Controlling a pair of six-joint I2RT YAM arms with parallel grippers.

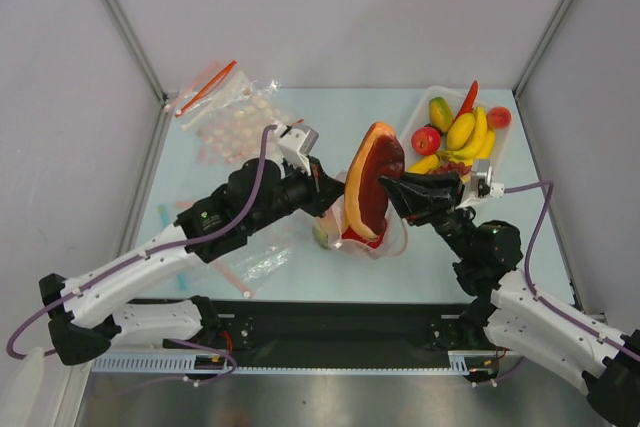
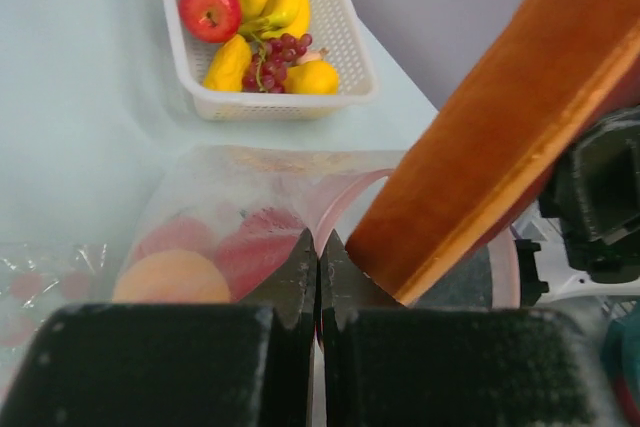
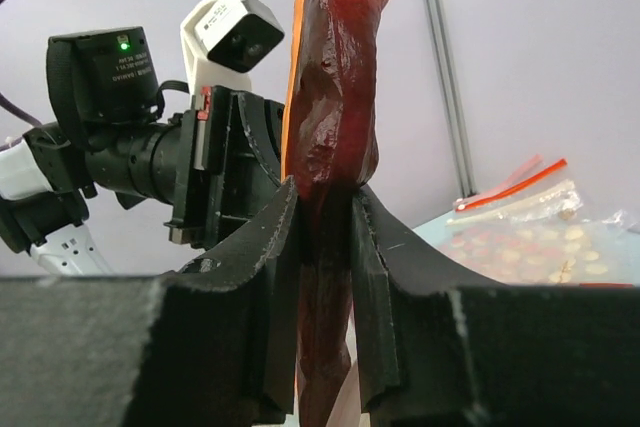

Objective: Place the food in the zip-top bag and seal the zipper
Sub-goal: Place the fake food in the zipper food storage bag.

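We're looking at the left arm (image 1: 130, 272) and the right arm (image 1: 540, 322): white shells on the long links, black housings at the joints. We see a purple cable (image 1: 263, 162) looping along each. On the left wrist there's a white camera (image 3: 235, 32) with a dark lens, and a black box showing a green light (image 3: 122, 44). The left gripper (image 2: 318, 242) has matte black, grainy fingers (image 2: 285, 297).

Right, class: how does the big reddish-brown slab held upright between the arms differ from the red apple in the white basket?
The slab is flat, long and much bigger; the apple is small and round. The slab stands on end in the right fingers; the apple lies in the basket among other fruit. The slab is dark red, orange-edged; the apple bright red. Both are glossy toy food.
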